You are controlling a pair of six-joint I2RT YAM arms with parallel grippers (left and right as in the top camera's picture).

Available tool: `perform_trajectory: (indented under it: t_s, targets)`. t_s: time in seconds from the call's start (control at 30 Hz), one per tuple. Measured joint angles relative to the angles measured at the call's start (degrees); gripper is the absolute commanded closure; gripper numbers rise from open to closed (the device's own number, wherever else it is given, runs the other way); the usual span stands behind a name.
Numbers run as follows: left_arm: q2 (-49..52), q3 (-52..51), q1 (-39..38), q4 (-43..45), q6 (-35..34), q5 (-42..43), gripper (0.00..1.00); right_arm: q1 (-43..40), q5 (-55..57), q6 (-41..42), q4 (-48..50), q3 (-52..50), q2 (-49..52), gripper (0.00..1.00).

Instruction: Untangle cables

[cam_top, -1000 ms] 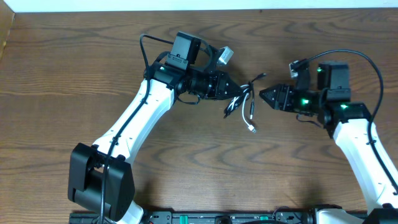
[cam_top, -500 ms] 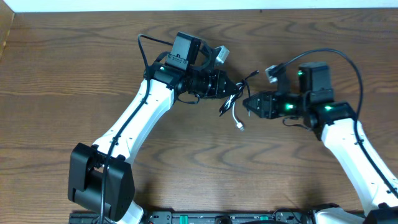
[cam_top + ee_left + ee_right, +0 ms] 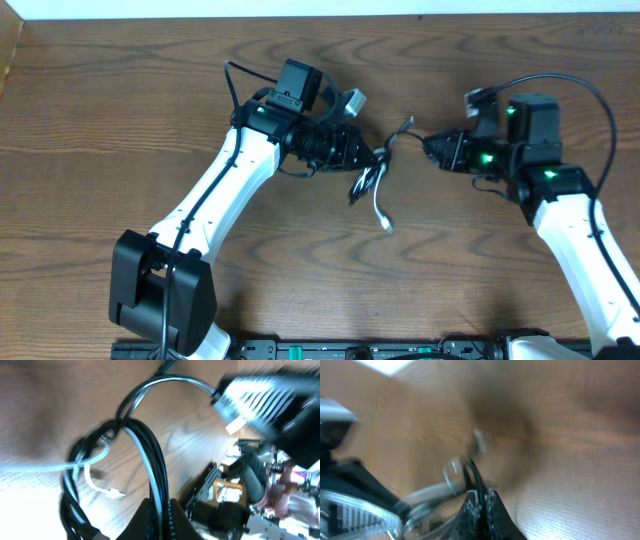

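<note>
Clenched in left gripper point(image 3: 379, 155): black cable point(image 3: 404, 128), white cable point(image 3: 381, 207), tangle partly hidden. Pinched in right gripper point(image 3: 428, 145): black cable, blurred.

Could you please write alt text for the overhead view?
Over a wooden table, the left gripper is shut on a tangle of cables while the right gripper pinches the black cable. The white cable trails loose from the tangle.
</note>
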Motion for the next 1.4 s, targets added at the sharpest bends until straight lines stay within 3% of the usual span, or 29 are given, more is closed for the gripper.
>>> perform_trajectory:
  t_s: [0.2,0.57,0.63,0.73,0.8,1.0,1.27,1.4]
  targets:
    - [0.0,0.0,-1.49,-1.55,5.49,4.04,0.93,2.23,-0.11,4.55,5.86,0.0,-0.57,0.99]
    - [0.0,0.0,-3.61,-1.25,8.41,13.03,0.93,7.52,3.52,7.63,6.82,0.0,6.58,0.97]
    - [0.0,0.0,-3.61,-1.25,8.55,13.57,0.93,6.84,2.97,6.93,6.69,0.0,6.62,0.87]
    - [0.0,0.0,-3.61,-0.83,8.55,14.14,0.93,4.66,1.77,5.31,5.14,0.0,6.1,0.54]
    - [0.0,0.0,-3.61,-0.22,8.31,14.21,0.93,2.62,1.4,4.48,2.49,0.04,5.86,0.43]
    - [0.0,-0.07,-3.61,7.02,2.25,14.38,0.93,-3.06,2.25,2.08,-7.39,0.11,6.23,0.36]
    - [0.0,-0.28,-3.61,20.28,-10.99,14.95,0.93,-3.08,0.07,-4.42,-10.27,0.11,10.93,0.31]
    - [0.0,-0.28,-3.06,23.08,-16.7,15.23,0.93,-3.15,-3.76,-11.04,-11.02,0.11,12.41,0.34]
